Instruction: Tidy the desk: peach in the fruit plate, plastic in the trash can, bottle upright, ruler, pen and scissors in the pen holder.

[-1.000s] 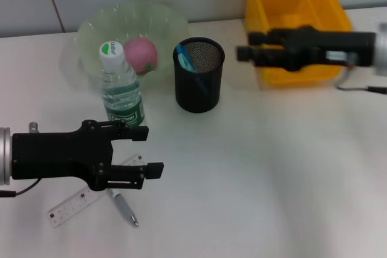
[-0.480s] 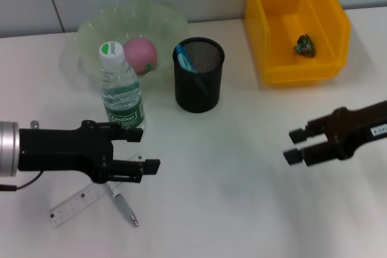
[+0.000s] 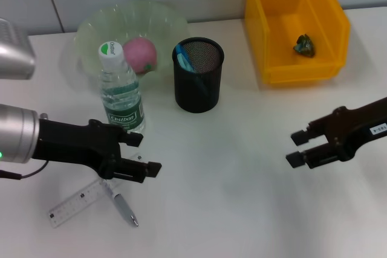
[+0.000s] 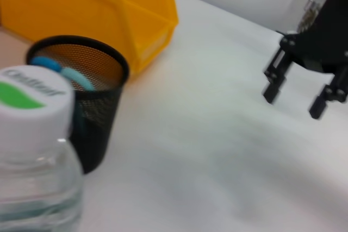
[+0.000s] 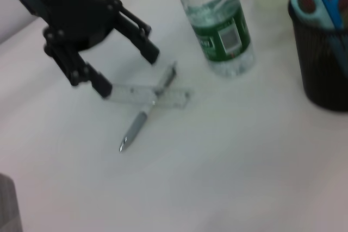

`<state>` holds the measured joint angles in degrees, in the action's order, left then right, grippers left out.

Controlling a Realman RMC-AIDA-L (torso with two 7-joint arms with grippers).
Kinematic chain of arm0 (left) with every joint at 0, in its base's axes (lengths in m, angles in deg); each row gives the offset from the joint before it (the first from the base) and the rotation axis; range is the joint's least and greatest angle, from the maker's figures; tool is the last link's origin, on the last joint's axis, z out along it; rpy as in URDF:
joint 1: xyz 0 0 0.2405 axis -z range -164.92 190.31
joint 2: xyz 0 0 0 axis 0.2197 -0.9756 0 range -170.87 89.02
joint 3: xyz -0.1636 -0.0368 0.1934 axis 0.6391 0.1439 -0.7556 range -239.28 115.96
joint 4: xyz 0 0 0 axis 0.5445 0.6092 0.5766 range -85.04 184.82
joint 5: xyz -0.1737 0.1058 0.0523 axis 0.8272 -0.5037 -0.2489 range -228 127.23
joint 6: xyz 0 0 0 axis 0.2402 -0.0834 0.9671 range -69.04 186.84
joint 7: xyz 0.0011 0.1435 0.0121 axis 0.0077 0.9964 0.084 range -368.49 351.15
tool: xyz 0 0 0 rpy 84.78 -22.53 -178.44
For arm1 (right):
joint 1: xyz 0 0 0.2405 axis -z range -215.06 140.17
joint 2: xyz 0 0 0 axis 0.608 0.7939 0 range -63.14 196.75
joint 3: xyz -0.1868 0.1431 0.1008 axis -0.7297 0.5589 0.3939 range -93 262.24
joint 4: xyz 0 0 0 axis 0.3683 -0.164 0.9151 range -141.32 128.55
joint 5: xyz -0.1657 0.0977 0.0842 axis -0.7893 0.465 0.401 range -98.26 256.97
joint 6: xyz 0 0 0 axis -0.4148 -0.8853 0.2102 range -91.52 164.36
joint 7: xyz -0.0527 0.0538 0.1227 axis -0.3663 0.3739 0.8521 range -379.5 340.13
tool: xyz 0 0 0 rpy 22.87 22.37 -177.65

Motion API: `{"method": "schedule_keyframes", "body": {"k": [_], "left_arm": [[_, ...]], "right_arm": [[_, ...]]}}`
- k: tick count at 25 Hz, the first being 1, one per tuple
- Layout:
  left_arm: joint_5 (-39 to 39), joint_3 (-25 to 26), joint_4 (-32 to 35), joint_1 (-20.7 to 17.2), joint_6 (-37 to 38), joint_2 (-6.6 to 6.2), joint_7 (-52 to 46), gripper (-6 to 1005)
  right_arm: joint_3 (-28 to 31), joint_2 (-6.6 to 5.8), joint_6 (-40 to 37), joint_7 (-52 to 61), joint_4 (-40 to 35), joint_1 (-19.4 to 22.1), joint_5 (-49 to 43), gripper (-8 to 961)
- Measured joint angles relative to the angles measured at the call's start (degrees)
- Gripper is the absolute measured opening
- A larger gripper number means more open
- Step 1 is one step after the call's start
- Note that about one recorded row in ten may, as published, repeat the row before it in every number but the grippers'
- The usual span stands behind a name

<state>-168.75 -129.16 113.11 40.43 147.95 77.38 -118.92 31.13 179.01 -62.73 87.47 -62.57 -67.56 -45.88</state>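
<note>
**Plastic dropped in the bin; ruler and pen come next**

We see the crumpled dark green plastic scrap (image 3: 304, 45) lying inside the yellow plastic trash bin (image 3: 273, 34), a change from a second ago, when the right arm reached over the bin. The right gripper (image 3: 297, 148) has since pulled back low over the white desk (image 3: 242, 167), fingers apart and empty, barely shifted over the last half second.

The left gripper (image 3: 142, 152) hovers with fingers apart just above the clear plastic ruler (image 3: 81, 200) and silver pen (image 3: 124, 208), which lie crossed; it has tilted and dipped slightly toward them.

The pink peach (image 3: 141, 54) sits in the pale green fruit plate (image 3: 91, 28), the clear water bottle (image 3: 120, 92) stands upright, and blue-handled scissors (image 3: 185, 60) rest in the black mesh pen holder (image 3: 198, 86). We judge only ruler and pen remain.
</note>
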Motion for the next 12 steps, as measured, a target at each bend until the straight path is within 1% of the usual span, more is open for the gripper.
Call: {"method": "schedule_keyframes", "body": {"k": [3, 6, 9, 12], "left_arm": [[-0.63, -1.53, 0.0, 0.42, -0.5, 0.0, -0.98, 812], [-1.88, -1.75, -0.03, 1.2, -0.76, 0.1, -2.41, 813], [-3.54, -2.2, -0.02, 1.6, -1.29, 0.13, -4.38, 813], [-5.26, -2.85, -0.01, 1.75, -1.85, 0.14, -6.05, 811]], "right_arm": [[3.16, 1.77, 0.03, -5.28, 0.45, 0.03, 0.01, 613], [6.62, 3.05, -0.16, -9.37, 1.53, 0.07, 0.12, 609], [10.0, 3.76, -0.79, -13.71, 2.98, 0.6, 1.36, 604], [11.65, 3.96, -1.04, -18.37, 5.04, 1.77, 3.8, 602]]}}
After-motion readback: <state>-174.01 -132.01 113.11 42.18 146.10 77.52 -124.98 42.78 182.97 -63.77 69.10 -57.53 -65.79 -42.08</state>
